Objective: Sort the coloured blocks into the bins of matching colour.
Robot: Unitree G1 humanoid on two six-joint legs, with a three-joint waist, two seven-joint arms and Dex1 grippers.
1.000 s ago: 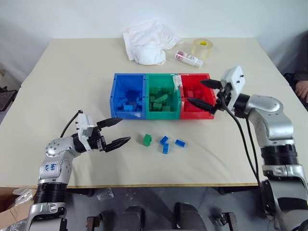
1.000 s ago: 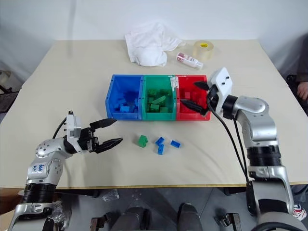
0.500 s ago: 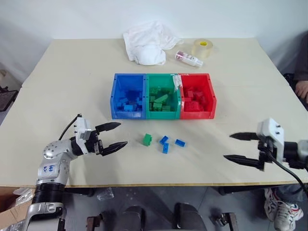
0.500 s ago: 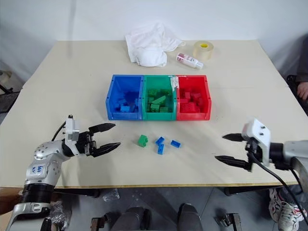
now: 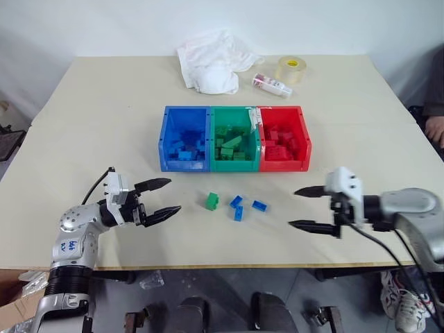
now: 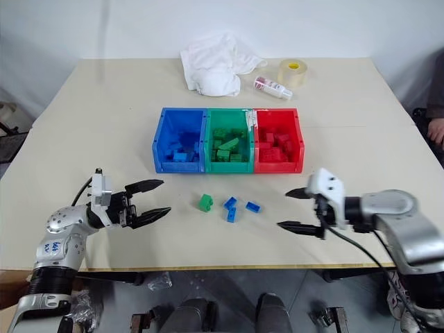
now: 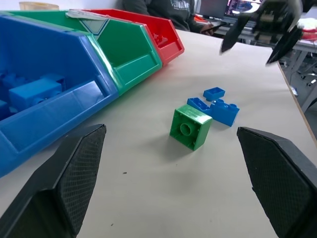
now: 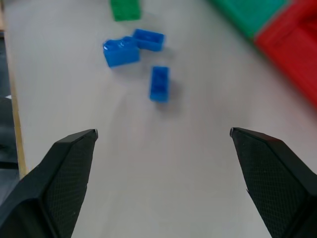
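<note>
Left gripper (image 5: 162, 198) level, jaws wide, empty; right gripper (image 5: 304, 208) tilted down toward blue blocks (image 5: 238, 207), wide, empty.

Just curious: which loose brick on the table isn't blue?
The green block, leftmost of the four loose ones; the other three are blue.

On the table (image 5: 104, 104), four loose blocks (image 5: 236, 205) lay just in front of the row of bins (image 5: 234, 138), while a cloth (image 5: 214, 61), bottle (image 5: 272, 84) and tape roll (image 5: 292, 69) sat behind the bins.
</note>
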